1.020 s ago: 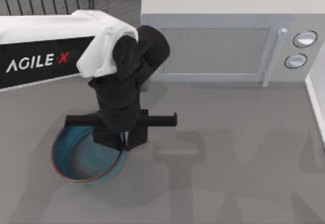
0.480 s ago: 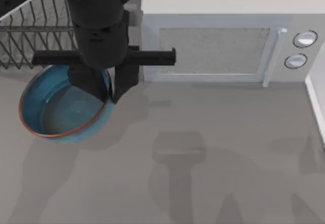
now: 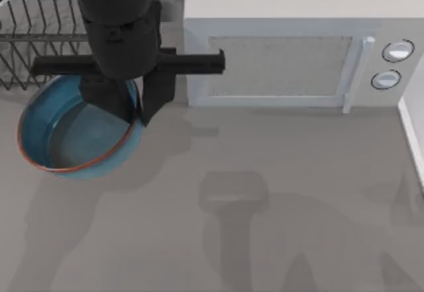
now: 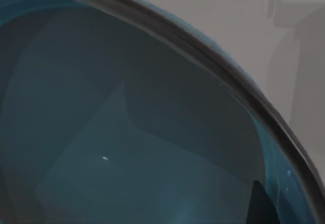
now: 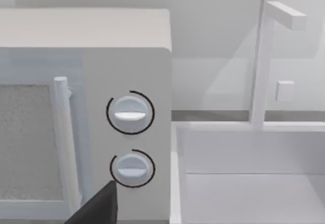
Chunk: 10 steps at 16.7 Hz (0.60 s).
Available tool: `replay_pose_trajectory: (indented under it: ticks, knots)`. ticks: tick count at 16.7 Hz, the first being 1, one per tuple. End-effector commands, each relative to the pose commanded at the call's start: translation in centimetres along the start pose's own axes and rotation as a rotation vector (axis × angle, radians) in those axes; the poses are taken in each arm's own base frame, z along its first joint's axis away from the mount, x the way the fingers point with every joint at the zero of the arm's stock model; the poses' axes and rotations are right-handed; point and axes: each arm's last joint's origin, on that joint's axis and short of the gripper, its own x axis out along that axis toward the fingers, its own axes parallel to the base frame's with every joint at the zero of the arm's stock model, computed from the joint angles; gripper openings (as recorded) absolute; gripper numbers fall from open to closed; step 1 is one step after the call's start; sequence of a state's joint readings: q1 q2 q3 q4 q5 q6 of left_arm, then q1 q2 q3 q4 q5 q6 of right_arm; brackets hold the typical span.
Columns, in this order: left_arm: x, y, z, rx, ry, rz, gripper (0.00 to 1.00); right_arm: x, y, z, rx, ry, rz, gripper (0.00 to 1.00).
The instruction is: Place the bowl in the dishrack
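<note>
Bowl (image 3: 66, 133) rim hidden under left gripper (image 3: 136, 110).

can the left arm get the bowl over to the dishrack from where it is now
Probably yes. The left gripper has its jaws shut on the bowl at the rim, and the bowl sits right beside the dishrack at the table's back left. Nothing stands between them; the microwave is off to the right.

bowl (image 3: 59, 140): blue, reddish-brown rim | dishrack (image 3: 40, 30): dark wire | microwave (image 3: 285, 53): white
</note>
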<state>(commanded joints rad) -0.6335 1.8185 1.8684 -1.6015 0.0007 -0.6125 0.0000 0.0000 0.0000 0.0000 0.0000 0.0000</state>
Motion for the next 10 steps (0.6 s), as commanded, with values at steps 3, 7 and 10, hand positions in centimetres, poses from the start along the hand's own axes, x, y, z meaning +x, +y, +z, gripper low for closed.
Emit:
replay_pose_trajectory:
  ticks: [3,7,10]
  knots:
    - [-1.5,2.7,1.2,-0.039,-0.120,-0.075,0.00,0.0,0.0,0.0,0.000,0.000,0.000,1.00]
    - [-4.8,9.2,2.7,-0.117,-0.447,-0.197,0.00,0.0,0.0,0.0,0.000,0.000,0.000,1.00]
    - [-7.1,14.7,2.1,-0.150,-0.764,-0.224,0.00,0.0,0.0,0.0,0.000,0.000,0.000,1.00]
